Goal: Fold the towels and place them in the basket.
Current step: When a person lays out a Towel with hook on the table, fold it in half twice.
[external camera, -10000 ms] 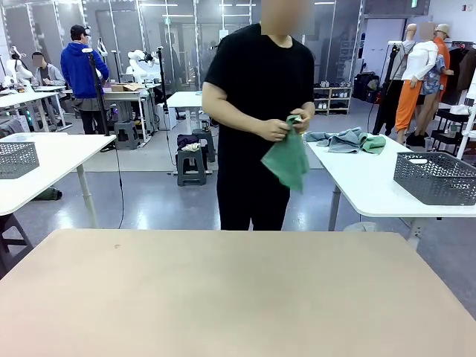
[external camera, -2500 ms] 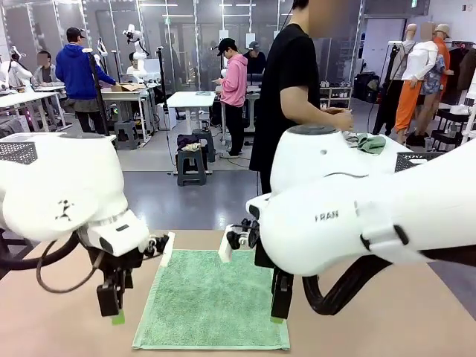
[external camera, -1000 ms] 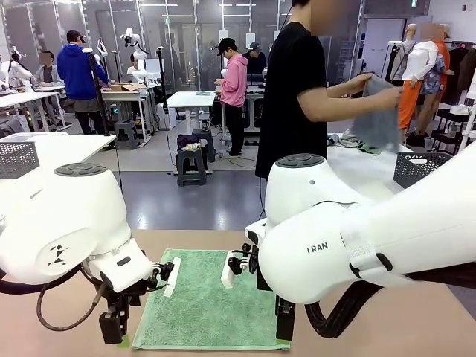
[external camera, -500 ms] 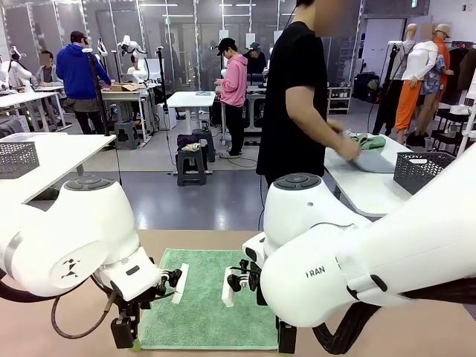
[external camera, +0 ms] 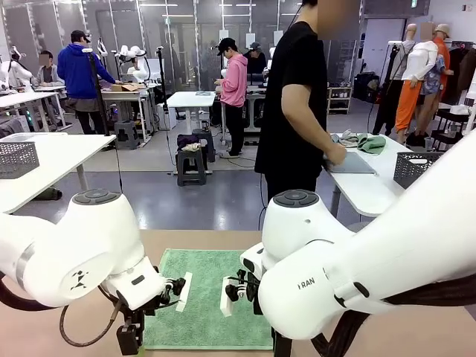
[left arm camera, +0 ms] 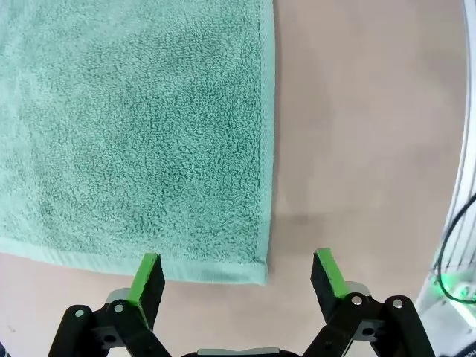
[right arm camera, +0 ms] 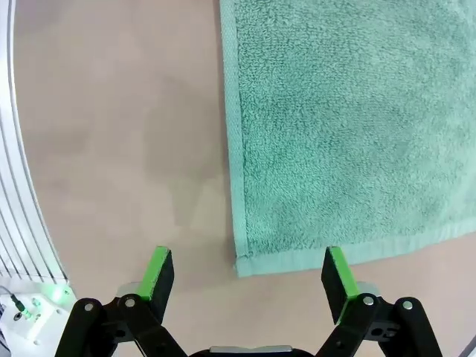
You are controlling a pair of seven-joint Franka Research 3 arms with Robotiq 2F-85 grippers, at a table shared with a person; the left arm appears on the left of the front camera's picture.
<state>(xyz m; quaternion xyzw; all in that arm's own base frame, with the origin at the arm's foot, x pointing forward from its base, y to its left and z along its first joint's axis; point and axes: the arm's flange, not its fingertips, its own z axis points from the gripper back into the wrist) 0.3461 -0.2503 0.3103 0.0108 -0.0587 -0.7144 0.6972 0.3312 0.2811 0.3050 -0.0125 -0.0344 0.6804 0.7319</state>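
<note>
A mint green towel (external camera: 208, 297) lies flat on the tan table (external camera: 416, 327). My left gripper (external camera: 128, 339) hangs low over its near left corner. In the left wrist view the open gripper (left arm camera: 238, 271) straddles that corner of the towel (left arm camera: 134, 126), green pads apart and holding nothing. My right gripper (right arm camera: 249, 271) is open too, its pads on either side of the near right corner of the towel (right arm camera: 349, 126). Across the table a person presses a grey-blue towel (external camera: 351, 163) flat on a side table, with a dark grey basket (external camera: 418, 169) beside it.
My bulky white right arm (external camera: 335, 282) covers the table's right half. More towels (external camera: 364, 141) are heaped on the side table. A paler grey basket (external camera: 16, 158) sits on another table at the left. Bare tabletop borders the towel on both sides.
Both arms have sunk lower and come nearer, toward the towel's near corners. The person, holding up a grey-blue towel a second ago, has laid it on the side table.
</note>
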